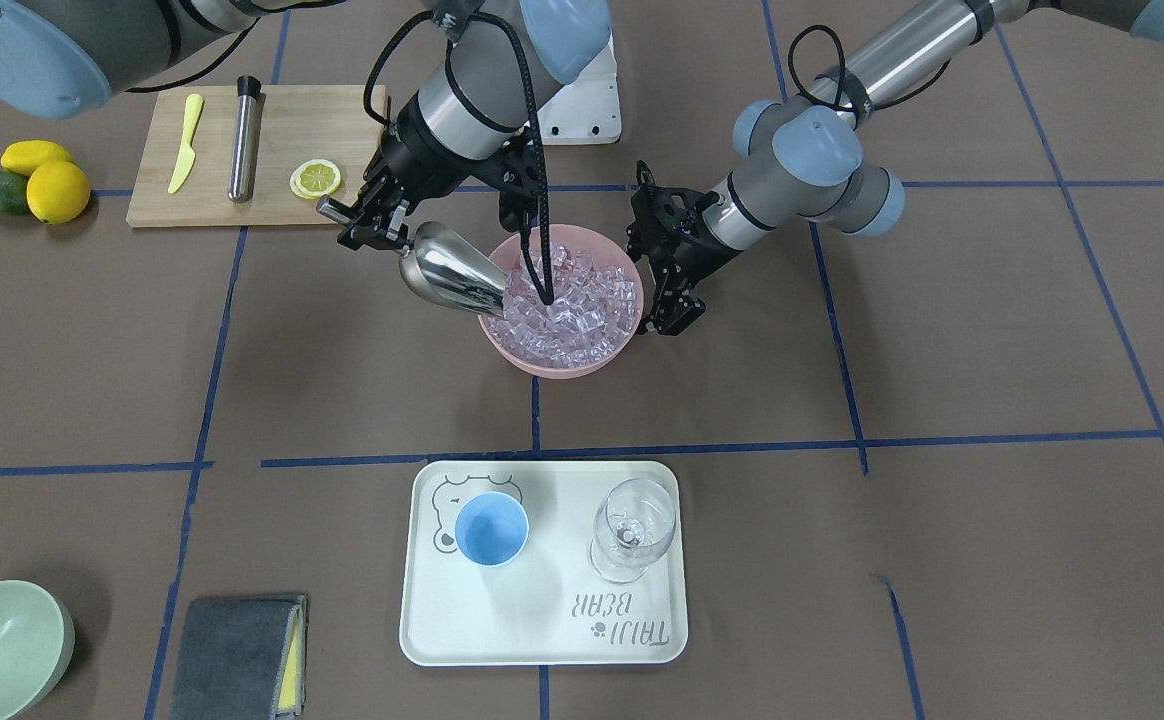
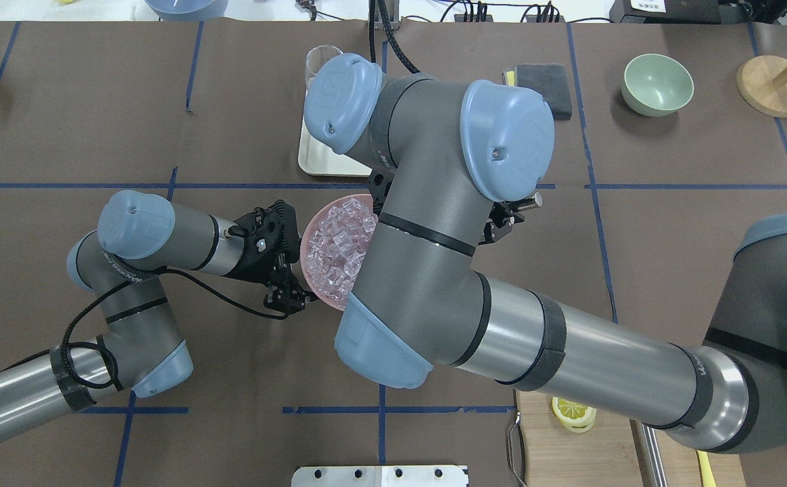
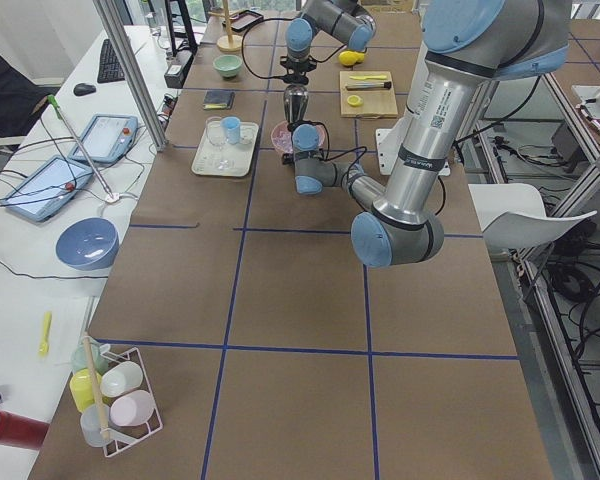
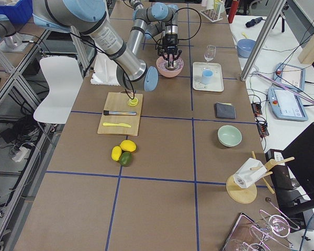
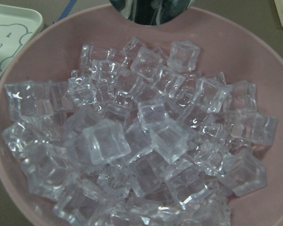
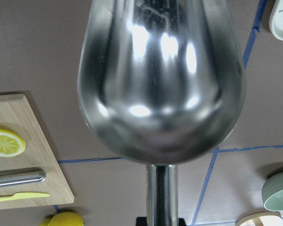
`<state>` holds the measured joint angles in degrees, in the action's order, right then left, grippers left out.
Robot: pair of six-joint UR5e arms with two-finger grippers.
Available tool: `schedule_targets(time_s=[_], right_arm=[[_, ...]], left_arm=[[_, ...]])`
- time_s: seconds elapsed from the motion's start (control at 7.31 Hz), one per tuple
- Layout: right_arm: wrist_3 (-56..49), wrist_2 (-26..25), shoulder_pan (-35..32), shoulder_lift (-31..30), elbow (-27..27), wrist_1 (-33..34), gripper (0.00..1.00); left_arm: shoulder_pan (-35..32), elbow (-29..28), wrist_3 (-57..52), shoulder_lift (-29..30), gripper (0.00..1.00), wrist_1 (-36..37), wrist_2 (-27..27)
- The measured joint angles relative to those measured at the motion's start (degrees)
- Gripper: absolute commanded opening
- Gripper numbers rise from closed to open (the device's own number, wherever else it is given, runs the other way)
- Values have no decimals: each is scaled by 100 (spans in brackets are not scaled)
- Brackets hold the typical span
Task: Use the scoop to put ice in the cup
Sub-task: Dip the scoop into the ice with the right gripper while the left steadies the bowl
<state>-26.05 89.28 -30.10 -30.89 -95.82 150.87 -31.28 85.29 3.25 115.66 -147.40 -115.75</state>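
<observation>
1. The right pincer (image 1: 374, 222), at 10 o'clock from the pink bowl (image 1: 552, 362) in the front-facing view, is clamped on the thin rod handle of the scoop (image 1: 442, 270). The end of the handle pokes out behind it. Gripping that far back probably keeps the pincer clear of the bowl while the trough reaches in.
2. The scoop slopes down toward 4 o'clock. Its mouth crosses the bowl's 9 o'clock rim and meets the heap, an angle I judge suited to digging under the cubes.
3. The cup (image 1: 491, 530) stands upright on the white tray (image 1: 542, 630), at 6 o'clock from the bowl and well apart from it. A wine glass (image 1: 632, 530) stands at the cup's 3 o'clock. The cup looks empty, so no transfer has been made; its open mouth faces up, ready to receive.
4. The ice (image 1: 567, 300) is heaped in the pink bowl up to about its rim, so a shallow dig should load the scoop.
5. The left pincer (image 1: 677, 318) sits just beside the bowl's 3 o'clock rim, probably to steady the bowl against the scoop's push. I cannot tell whether it pinches the rim or stands apart from it.
6. The right wrist view shows only the scoop's shiny back, so any cube inside is hidden.
7. In the overhead view the right arm (image 2: 434, 270) covers the scoop, the cup and most of the tray.
8. In the front-facing view a black cable (image 1: 539, 240) crosses part of the ice.
</observation>
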Motion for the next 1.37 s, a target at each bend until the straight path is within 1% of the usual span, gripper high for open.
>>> schedule_targets(time_s=[0.27,0.68,1.09,1.37], right_arm=[[-30,-60,77,38,61,5,0],[-39,-95,166,205,356,-57,0],[-28,-109,242,225,628,-334,0],[-11,-99,296,209,661,-539,0]], left_arm=[[6,-15,0,0,96,-6,0],[7,-21,0,-2,96,-47,0],[8,-35,0,-9,96,-94,0],[8,-64,0,-9,96,-102,0]])
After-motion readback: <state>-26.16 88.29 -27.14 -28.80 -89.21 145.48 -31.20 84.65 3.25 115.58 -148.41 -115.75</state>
